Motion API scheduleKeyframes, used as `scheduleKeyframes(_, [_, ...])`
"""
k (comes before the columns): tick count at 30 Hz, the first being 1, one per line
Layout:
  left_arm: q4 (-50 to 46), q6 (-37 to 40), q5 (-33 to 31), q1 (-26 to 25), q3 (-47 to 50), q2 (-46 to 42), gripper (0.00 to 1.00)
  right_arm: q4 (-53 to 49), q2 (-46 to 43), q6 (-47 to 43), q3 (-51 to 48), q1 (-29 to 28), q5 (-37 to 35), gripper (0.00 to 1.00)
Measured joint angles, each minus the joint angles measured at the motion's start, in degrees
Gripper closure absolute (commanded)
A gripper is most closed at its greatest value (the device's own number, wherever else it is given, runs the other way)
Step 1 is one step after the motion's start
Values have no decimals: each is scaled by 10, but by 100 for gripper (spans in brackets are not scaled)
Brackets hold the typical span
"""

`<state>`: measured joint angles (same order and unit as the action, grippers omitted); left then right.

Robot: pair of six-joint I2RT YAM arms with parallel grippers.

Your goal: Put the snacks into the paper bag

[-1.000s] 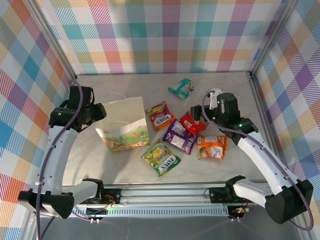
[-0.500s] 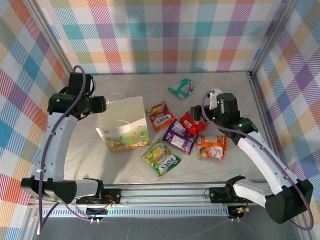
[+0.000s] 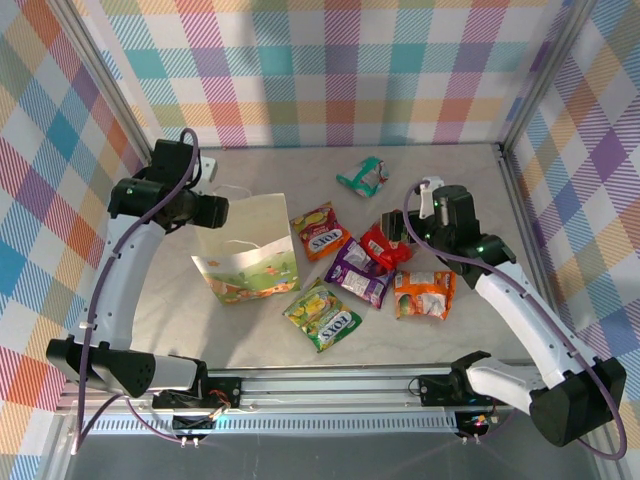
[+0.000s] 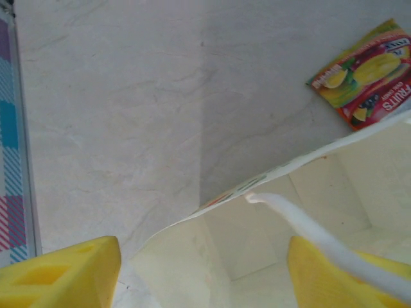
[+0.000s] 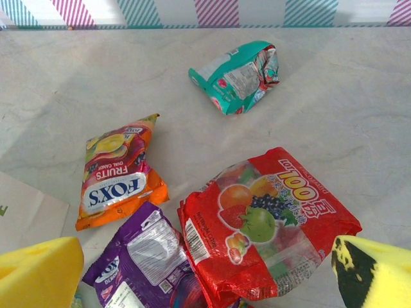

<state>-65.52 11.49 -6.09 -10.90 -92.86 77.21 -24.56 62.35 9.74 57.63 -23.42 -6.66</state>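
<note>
Hovering above the red packet (image 3: 385, 247), the right gripper (image 3: 393, 230) has its jaws spread wide and grasps nothing; over at 9 o'clock from it, the left gripper (image 3: 212, 210) sits at the 10 o'clock corner of the paper bag (image 3: 245, 245), fingers released and parted, the bag's rim and a cord handle (image 4: 302, 224) lying between them but not pinched; all six snacks lie out on the table (image 3: 450, 180): teal packet (image 3: 363, 176) at 12, an orange packet (image 3: 320, 230) just beside the bag, purple packet (image 3: 358, 272) tucked against the red, a second orange packet (image 3: 424, 293) at 4, green-yellow packet (image 3: 322, 315) at 6; so this looks like the first pick, nothing bagged yet; next, I reckon, the right arm must drop, close on the red foil alone without dragging the purple, then carry it toward 9 o'clock; the left would do well to hold that mouth agape.
</note>
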Motion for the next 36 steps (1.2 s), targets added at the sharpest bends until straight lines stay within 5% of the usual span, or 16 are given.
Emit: scheduleKeyframes(36, [58, 160, 76, -7, 20, 59, 41, 0, 36, -1, 0, -6, -19, 1])
